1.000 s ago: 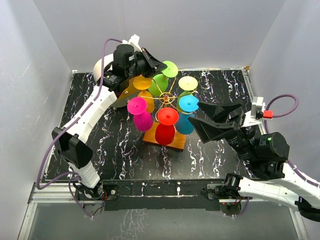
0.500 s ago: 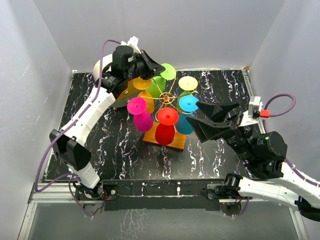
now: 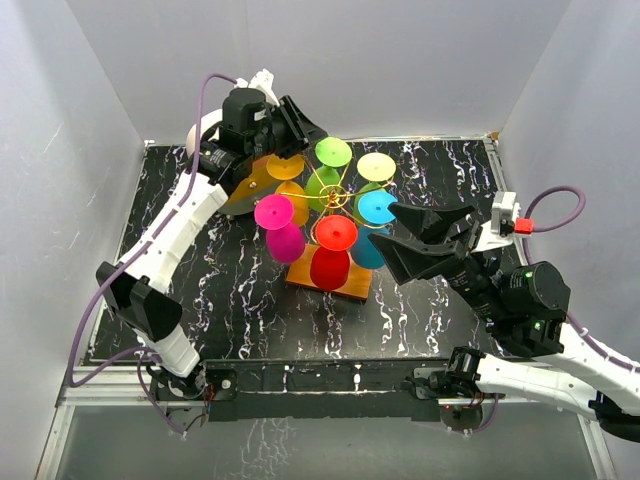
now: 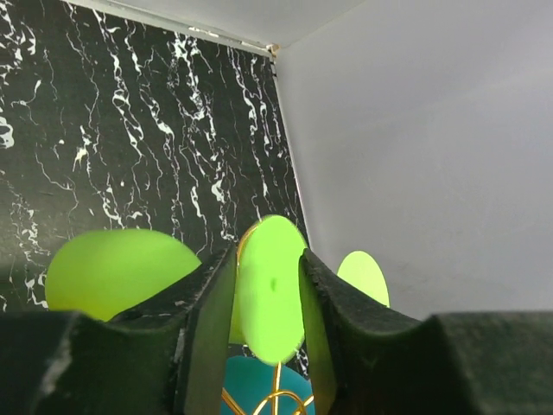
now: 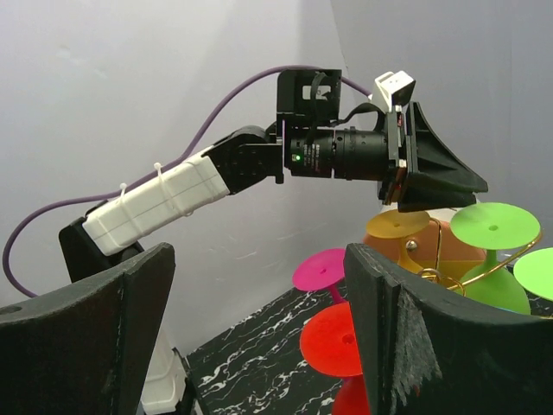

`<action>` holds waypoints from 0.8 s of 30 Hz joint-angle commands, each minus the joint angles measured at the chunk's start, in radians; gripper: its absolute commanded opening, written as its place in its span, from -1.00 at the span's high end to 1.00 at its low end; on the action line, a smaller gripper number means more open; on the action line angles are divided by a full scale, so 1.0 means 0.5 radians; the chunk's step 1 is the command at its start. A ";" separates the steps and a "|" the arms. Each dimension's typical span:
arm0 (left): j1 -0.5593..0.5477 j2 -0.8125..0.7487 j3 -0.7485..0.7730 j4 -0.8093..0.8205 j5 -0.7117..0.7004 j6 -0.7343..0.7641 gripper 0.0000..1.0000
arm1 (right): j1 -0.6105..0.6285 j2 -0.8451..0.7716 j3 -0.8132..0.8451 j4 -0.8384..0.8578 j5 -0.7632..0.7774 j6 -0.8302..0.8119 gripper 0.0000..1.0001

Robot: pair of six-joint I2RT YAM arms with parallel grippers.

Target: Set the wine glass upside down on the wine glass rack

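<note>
From above, the green wine glass (image 3: 333, 152) hangs foot-up at the far side of the wine glass rack (image 3: 350, 288), with the left tool (image 3: 308, 128) just behind it.

Left wrist: the jaws stand narrowly parted and the foot shows between them, seemingly ungripped.

Right wrist: the right tool (image 5: 257, 251) gapes wide and empty.

Best to retreat straight back, clear of the wire.

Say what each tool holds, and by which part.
Nothing. The left tool is open around the green glass's foot, not gripping; the right tool is open, empty.

Lab-style test booth, plain white walls (image 3: 400, 60), black marbled tabletop (image 3: 240, 300) boxed in.
</note>
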 commanded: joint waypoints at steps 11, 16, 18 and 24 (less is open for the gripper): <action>-0.007 -0.180 0.202 -0.149 -0.276 0.229 -0.13 | 0.006 -0.009 0.052 -0.014 0.073 -0.004 -0.55; -0.006 -0.291 0.310 -0.361 -0.285 0.409 -0.97 | 0.008 0.077 0.223 -0.484 0.502 0.256 -0.54; -0.003 -0.395 0.273 -0.434 -0.320 0.476 -0.97 | 0.007 0.118 0.340 -0.796 0.706 0.405 -0.56; -0.002 -0.838 -0.022 -0.751 -0.454 0.742 -0.97 | 0.006 0.008 0.487 -1.422 0.984 0.726 -0.57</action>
